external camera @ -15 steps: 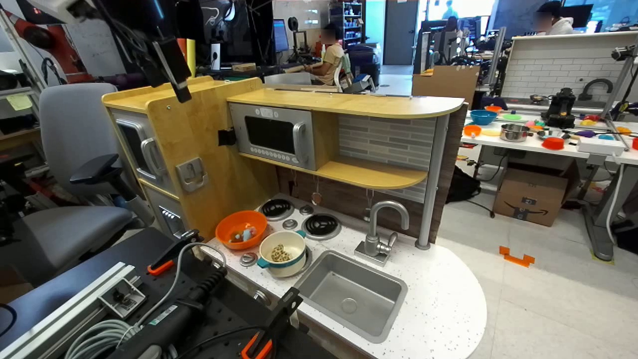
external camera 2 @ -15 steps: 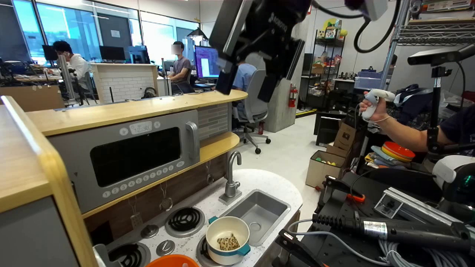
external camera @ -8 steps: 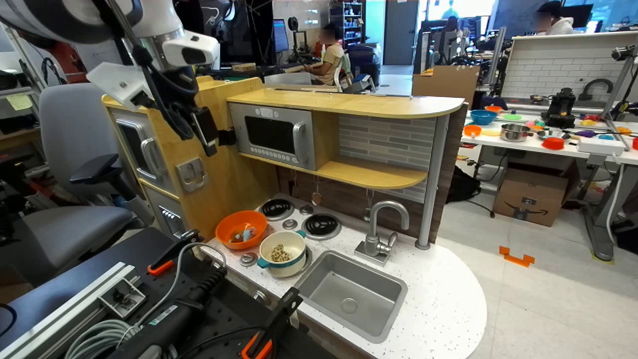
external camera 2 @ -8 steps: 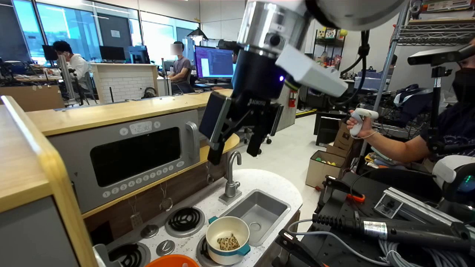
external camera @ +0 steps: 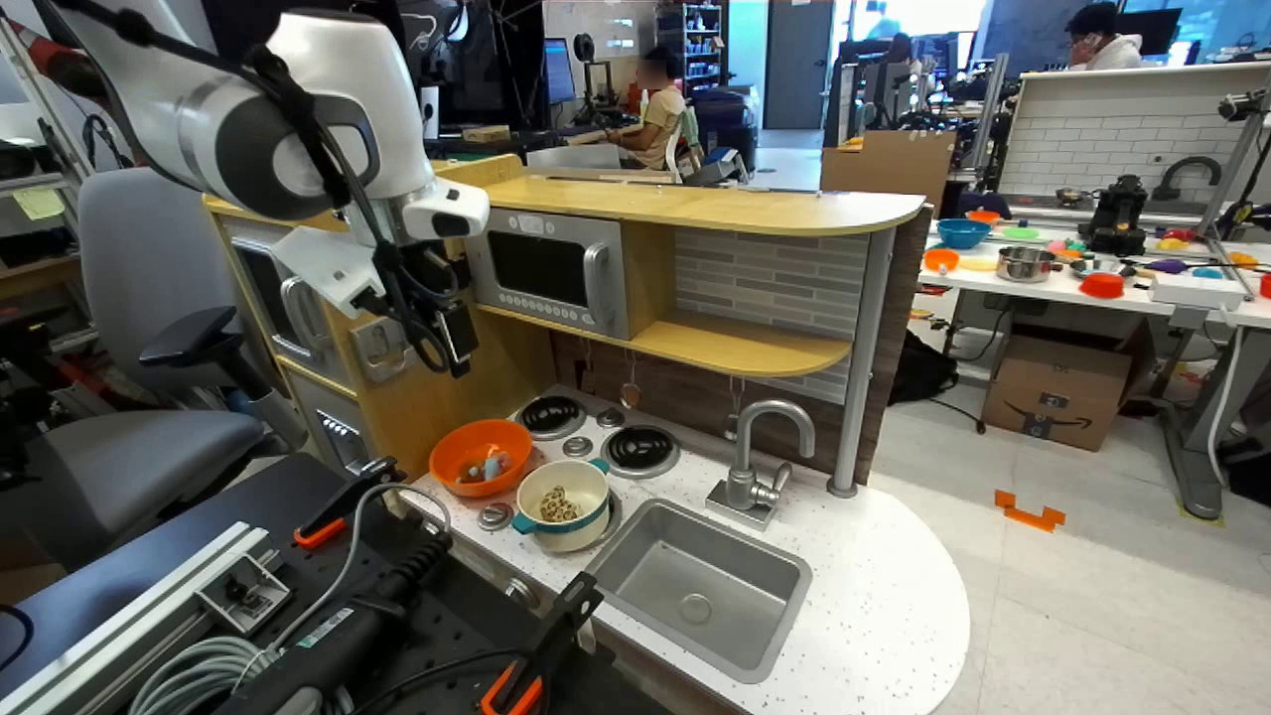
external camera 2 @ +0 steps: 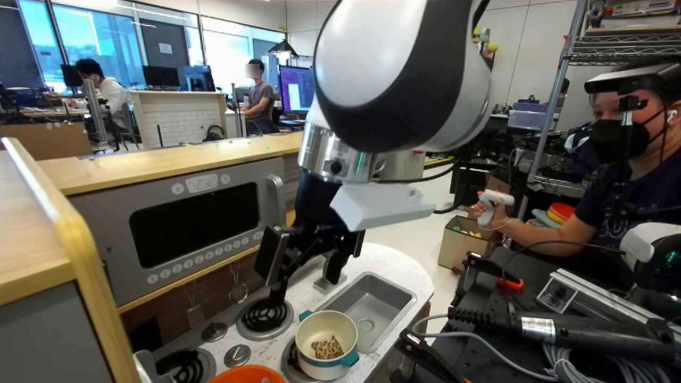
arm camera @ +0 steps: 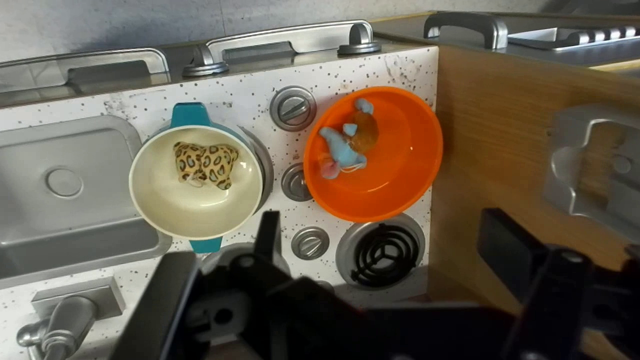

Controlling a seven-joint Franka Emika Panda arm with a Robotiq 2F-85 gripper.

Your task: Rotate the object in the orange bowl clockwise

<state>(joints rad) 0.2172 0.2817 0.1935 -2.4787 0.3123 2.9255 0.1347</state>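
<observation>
the small plush toy [arm camera: 342,150] lies inside the orange bowl [arm camera: 405,160], toward the side nearer the pot [arm camera: 200,215]. in the wrist view it sits beyond the fingertips, higher in the picture; across the frame it falls between the two fingers [arm camera: 270,232], closer to the finger on the picture's left. the fingers stand wide apart, well clear of the toy. in both exterior views the gripper [external camera 2: 306,287] hangs pointing down, higher than the bowl, which shows only partly at the lower edge in an exterior view [external camera 2: 247,375].

compared with half a second ago, the gripper is lower and closer to the stove, and the white-and-black arm [external camera 2: 393,69] fills more of the frame. the bowl and the pot keep their places.

the toy is soft, with pale blue limbs, a rounded brown part and a pink bit at the end. the bowl is smooth, round and glossy, its rim reaching over part of a burner [arm camera: 385,257] with black coils. the pot is cream inside, with teal handles, and holds a spotted plush [arm camera: 207,162]. around them run a white speckled counter [arm camera: 245,97], ridged grey knobs [arm camera: 293,108], a grey sink [arm camera: 100,190] with rounded corners and a wood-grained panel [arm camera: 480,125].
</observation>
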